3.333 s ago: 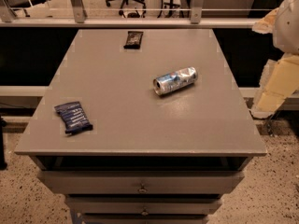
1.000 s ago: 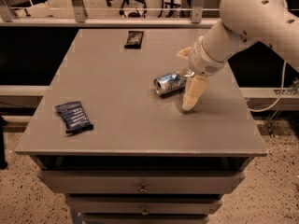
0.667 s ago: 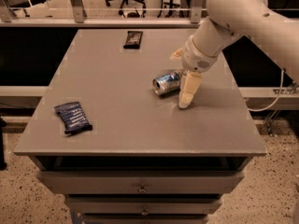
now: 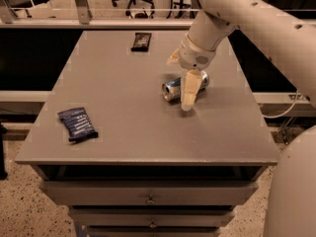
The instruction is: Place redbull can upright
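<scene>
The redbull can (image 4: 172, 89) lies on its side right of the middle of the grey table (image 4: 128, 137), its silver end facing front-left. My gripper (image 4: 179, 84) hangs over the can from the arm at the upper right, open. One cream finger (image 4: 189, 90) reaches down to the tabletop in front of the can and covers its middle. The other finger (image 4: 173, 58) sits behind the can. The can lies between them.
A flat blue snack packet (image 4: 77, 124) lies near the front left edge. A flat dark wrapper (image 4: 141, 41) lies at the back edge. Drawers sit under the tabletop. Office chairs and a railing stand behind the table.
My arm came in from the right and moved left over the can, so that the fingers now straddle it. The can still lies in the same spot.
</scene>
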`<state>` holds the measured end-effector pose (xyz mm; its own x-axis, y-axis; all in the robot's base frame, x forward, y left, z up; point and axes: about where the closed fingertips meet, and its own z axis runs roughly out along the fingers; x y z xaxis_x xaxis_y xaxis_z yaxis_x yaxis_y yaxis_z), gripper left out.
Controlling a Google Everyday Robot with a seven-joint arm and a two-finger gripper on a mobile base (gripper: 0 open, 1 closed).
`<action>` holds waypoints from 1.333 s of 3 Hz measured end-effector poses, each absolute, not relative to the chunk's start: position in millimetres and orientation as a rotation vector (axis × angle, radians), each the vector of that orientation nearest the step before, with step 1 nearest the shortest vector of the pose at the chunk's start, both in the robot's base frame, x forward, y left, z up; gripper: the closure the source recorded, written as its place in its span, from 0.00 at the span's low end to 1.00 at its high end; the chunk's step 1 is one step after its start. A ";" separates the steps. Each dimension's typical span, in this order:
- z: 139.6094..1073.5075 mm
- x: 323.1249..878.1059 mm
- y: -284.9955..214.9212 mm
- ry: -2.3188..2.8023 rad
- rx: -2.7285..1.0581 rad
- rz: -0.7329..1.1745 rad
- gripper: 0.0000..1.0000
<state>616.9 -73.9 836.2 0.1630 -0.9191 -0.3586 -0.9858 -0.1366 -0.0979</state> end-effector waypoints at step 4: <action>833.8 605.1 -60.4 1.803 -2.254 0.272 0.93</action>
<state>605.1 -60.4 833.8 0.2203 -0.9304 -0.2931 -0.9754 -0.2085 -0.0713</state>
